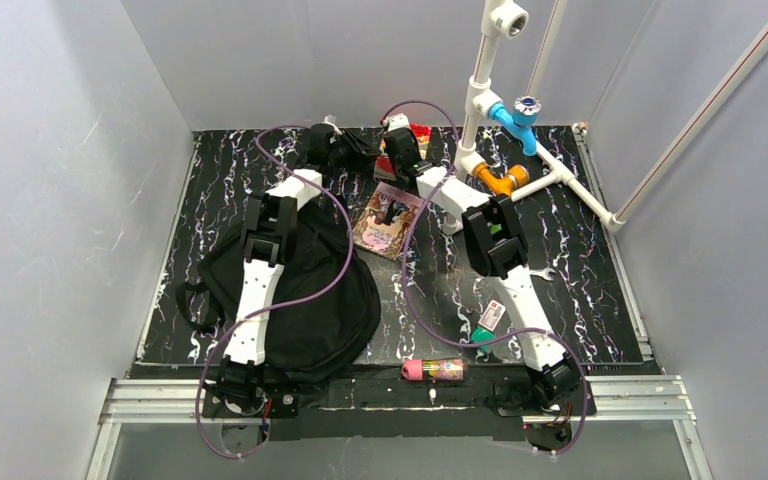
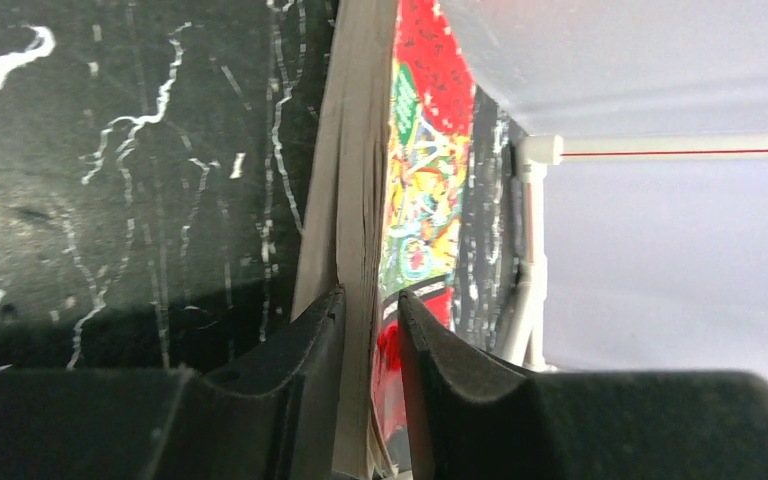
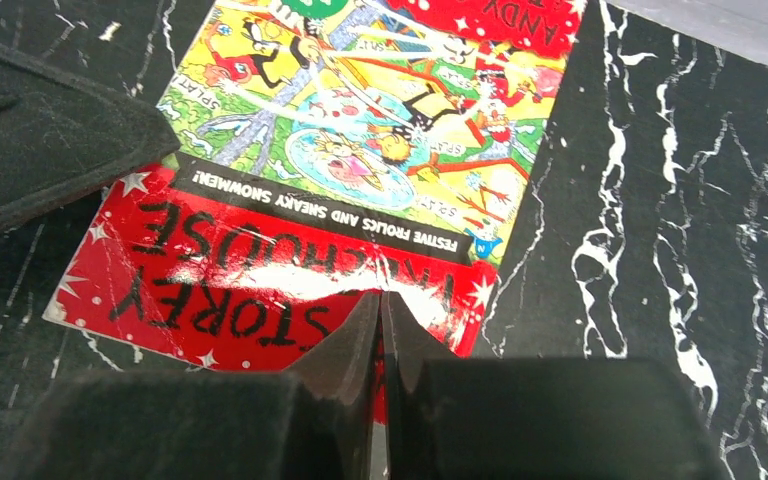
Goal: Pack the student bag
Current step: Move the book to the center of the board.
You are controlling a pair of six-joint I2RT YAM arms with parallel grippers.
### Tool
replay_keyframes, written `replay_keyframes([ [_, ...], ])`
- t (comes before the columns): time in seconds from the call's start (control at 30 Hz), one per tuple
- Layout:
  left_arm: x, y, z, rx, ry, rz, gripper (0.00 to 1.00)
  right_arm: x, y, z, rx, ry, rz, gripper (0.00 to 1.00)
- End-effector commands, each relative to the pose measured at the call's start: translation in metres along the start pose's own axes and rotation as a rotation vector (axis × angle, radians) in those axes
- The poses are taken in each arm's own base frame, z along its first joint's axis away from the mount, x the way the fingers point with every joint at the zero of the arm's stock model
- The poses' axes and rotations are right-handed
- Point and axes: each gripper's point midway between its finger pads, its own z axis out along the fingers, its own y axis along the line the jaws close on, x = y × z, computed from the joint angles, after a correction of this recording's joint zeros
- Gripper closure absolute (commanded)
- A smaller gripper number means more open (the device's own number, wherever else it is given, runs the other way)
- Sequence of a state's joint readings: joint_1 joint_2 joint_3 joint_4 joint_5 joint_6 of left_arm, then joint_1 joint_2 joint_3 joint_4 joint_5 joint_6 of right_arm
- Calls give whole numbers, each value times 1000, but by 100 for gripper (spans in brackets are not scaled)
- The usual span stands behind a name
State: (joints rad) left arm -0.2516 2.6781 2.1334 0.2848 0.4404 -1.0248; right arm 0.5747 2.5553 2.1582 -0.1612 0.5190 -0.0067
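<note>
- Black marbled surface [image 1: 600, 300] is carrying, by count: one student bag [image 1: 330, 300], two books, one pink pencil case [image 1: 434, 370] and one small green-ended item [image 1: 487, 325].
- Two arms are reaching over it, with one gripper each.
- Student bag: large, soft, black fabric. It is lying slumped on the near left of the surface, with a webbing strap looping out at its left edge. The left arm [image 1: 260, 270] and a purple cable are crossing over its top, hiding part of it.
- Red book [image 1: 421, 130]: cartoon cover with white stars, lying at the far middle of the surface, well apart from the bag.
- Second book [image 1: 388, 220]: pinkish illustrated cover, lying between the red book and the bag, just beside the bag's far right edge.
- Left gripper [image 2: 370, 300]: it is clamping the red book [image 2: 420, 150] by its edge, with the page block and cover sitting between the two fingers.
- Right gripper [image 3: 381, 300]: clenched, its fingers are meeting with only a hairline between them. The tips are resting on the cover of the red book [image 3: 360, 130].
- White pipe frame [image 1: 480, 80] with blue and orange fittings is standing at the far right, just beside the right arm.
- Pencil case is lying at the near edge between the two arm bases. The green-ended item is lying beside the right arm.
</note>
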Motion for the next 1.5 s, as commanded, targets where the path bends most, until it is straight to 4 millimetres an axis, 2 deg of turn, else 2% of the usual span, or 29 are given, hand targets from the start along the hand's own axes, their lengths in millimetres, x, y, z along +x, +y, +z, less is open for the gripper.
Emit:
replay_keyframes([
  [0.0, 3, -68, -9, 189, 44, -16, 77, 45, 29, 4, -182, 137, 31, 88],
  [0.13, 3, -86, -14, 247, 52, 3, 78, 51, 32, 6, -198, 155, 23, 91],
  [0.2, 4, -88, -16, 252, 47, 37, 77, 53, 32, 7, -202, 158, 24, 91],
  [0.3, 7, -80, -15, 241, 52, 44, 76, 52, 35, 7, -217, 156, 28, 91],
  [0.5, 16, -54, -6, 189, 59, -9, 64, 44, 33, 4, -220, 140, 30, 92],
  [0.63, 25, -51, -3, 169, 59, 37, 59, 40, 32, 4, -218, 132, 27, 92],
  [0.77, 31, -41, 1, 113, 58, 75, 69, 40, 33, 3, -223, 133, 30, 92],
  [0.9, 32, -33, 1, 60, 66, 115, 87, 41, 33, 1, -224, 144, 30, 92],
  [1.0, 28, -34, -2, 35, 61, 176, 100, 38, 29, -4, -202, 148, 15, 90],
  [1.03, 26, -32, -4, 8, 58, 190, 100, 36, 27, -8, -190, 152, 5, 88],
  [1.17, 4, -32, -24, -60, 2, 181, 100, 23, 25, -29, -148, 154, -49, 66],
  [1.23, -10, -37, -40, -76, -13, 138, 100, 8, 28, -46, -143, 127, -73, 51],
  [1.3, -20, -39, -54, -109, -7, 88, 100, -4, 26, -60, -134, 106, -75, 40],
  [1.47, -29, -49, -84, -181, 26, 46, 100, -32, 29, -91, -206, 64, -48, 20],
])
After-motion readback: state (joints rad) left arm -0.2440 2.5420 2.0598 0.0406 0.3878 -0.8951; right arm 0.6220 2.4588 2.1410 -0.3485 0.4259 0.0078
